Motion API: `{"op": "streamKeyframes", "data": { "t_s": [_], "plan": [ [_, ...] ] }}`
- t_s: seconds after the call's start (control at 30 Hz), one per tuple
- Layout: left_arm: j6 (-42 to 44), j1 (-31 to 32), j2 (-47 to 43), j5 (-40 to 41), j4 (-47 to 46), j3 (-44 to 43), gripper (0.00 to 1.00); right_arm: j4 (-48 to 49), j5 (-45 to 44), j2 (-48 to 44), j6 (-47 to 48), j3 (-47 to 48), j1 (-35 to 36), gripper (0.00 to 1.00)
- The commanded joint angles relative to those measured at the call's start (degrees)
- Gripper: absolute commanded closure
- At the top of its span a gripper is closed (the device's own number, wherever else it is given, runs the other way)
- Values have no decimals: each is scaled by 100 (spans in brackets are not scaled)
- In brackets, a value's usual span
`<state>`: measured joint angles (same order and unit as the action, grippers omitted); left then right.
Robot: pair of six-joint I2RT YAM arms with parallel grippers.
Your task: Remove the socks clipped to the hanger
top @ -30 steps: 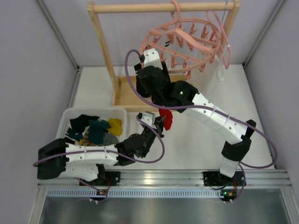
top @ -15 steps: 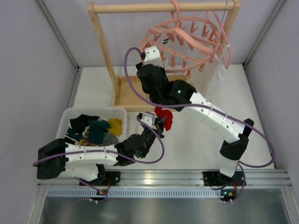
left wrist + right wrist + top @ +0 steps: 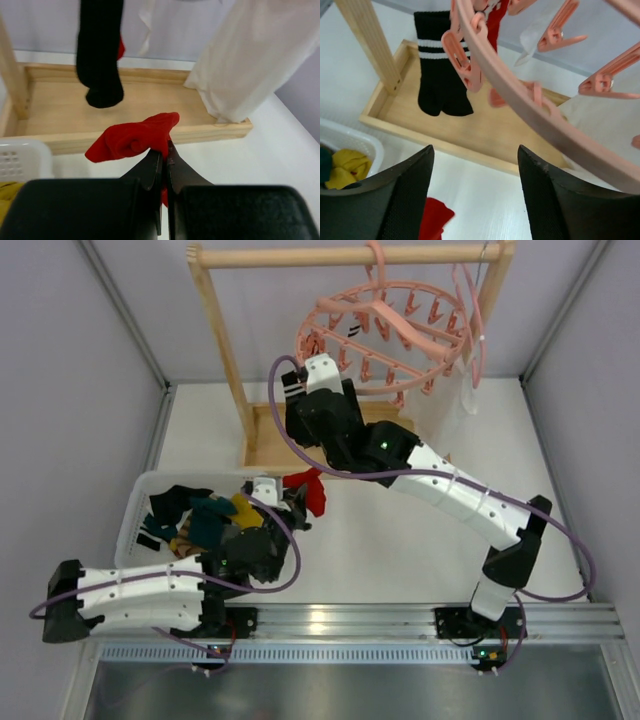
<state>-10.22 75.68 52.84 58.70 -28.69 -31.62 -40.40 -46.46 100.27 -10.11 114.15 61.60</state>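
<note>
From above, the left gripper (image 3: 298, 504) is clamped on a red sock (image 3: 312, 490), which hangs just past the right edge of the white laundry basket (image 3: 133, 508), where dark teal, black and yellow socks already lie. The right gripper (image 3: 297, 382) is raised against the lower-left rim of the salmon-pink drying ring (image 3: 410, 285), which hangs from the wooden rack's top bar. A second ago the left arm reached further right, with the red sock out over the bare table beside the right arm's elbow. It has since drawn back towards the basket, and the right wrist has edged left along the ring. In the left wrist view the two fingers are pressed tight together on a fold of the red sock. A black sock (image 3: 100, 60) and the white cloth bag (image 3: 250, 60) dangle over the rack's wooden base tray (image 3: 125, 110). In the right wrist view the fingers stand well apart with nothing between them. They sit just under the ring's rim, where a clip (image 3: 462, 62) holds the black sock by its white-striped cuff, and the red sock shows below.
</note>
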Motion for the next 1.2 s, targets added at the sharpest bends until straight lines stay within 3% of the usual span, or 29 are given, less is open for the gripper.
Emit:
{"op": "streamKeyframes", "data": {
  "t_s": [0.0, 0.07, 0.2, 0.23, 0.43, 0.67, 0.77, 0.8, 0.93, 1.17],
  "plan": [
    [-664, -44, -712, 958, 2127, -563, 100, 454, 830, -683, -202, -252, -43, 31],
    [-1252, -71, -1108, 1126, 3301, -749, 100, 542, 1243, -1008, -281, -506, -43, 23],
    [-1702, -97, -1565, 1530, 4411, -1091, 100, 639, 2121, -1650, -430, -972, -43, 9],
    [-1833, -106, -1644, 1670, 4590, -1153, 100, 630, 2306, -1921, -448, -1060, -43, 1],
    [-2186, -369, -1918, 1917, 5847, -1969, 100, 736, 3265, -3126, -536, -1930, -43, 1],
    [-2914, -1010, -1567, 1707, 7112, -2630, 100, 648, 3319, -4058, -589, -2739, -43, 1],
    [-3504, -1835, -1286, 1120, 7657, -2753, 100, 648, 3292, -4243, -650, -2915, -34, 1],
    [-3513, -2516, -1241, 500, 7650, -2710, 100, 656, 3292, -4278, -659, -2951, -43, 0],
    [-3504, -4155, -733, -1069, 7615, -2316, 100, 665, 3266, -4332, -650, -3117, -43, 0],
    [-4277, -4360, -1292, -1317, 7632, -1234, 100, 647, 3020, -4305, -519, -3214, -43, 1]
  ]
}}
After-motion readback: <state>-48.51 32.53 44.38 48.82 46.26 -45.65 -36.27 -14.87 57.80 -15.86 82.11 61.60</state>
